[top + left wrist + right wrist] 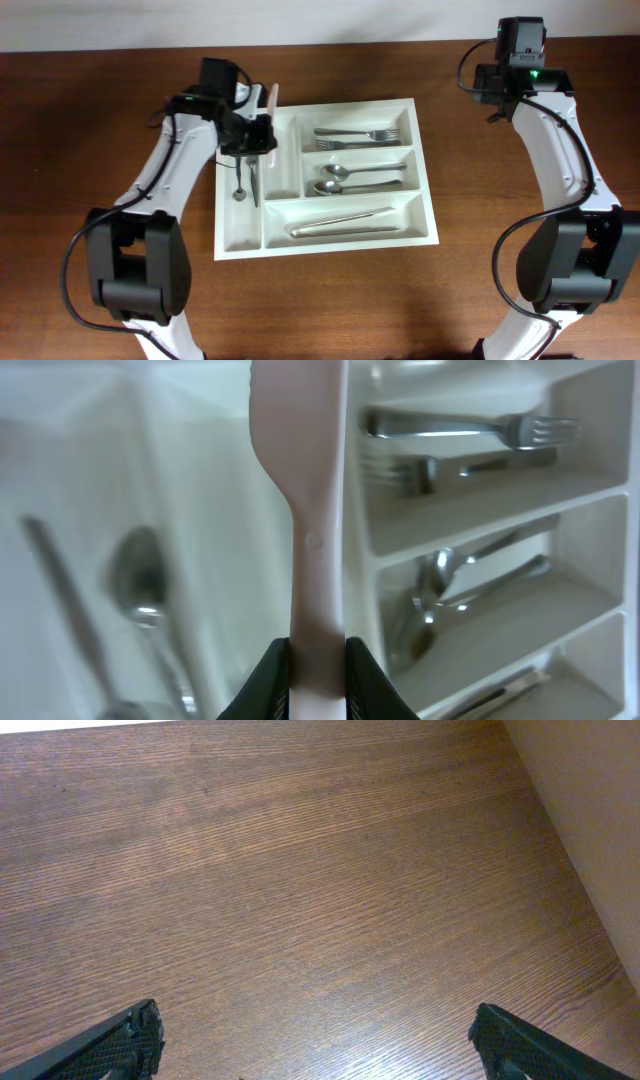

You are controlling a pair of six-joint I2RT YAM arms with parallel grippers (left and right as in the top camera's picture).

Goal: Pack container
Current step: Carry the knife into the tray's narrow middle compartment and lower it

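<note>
The container, a white cutlery tray [426,180], lies at the table's middle. My left gripper [255,140] is shut on a pale plastic knife [271,100] and holds it over the tray's narrow upright compartments at the left. In the left wrist view the knife [305,480] rises from between the fingers [318,670], over the divider wall [362,510]. My right gripper [320,1040] is open and empty over bare wood at the back right.
A spoon [240,188] and another metal piece lie in the leftmost compartment. Forks [357,134], spoons [355,178] and knives [345,222] lie in the three long compartments. A pale wall [590,800] borders the table at the back.
</note>
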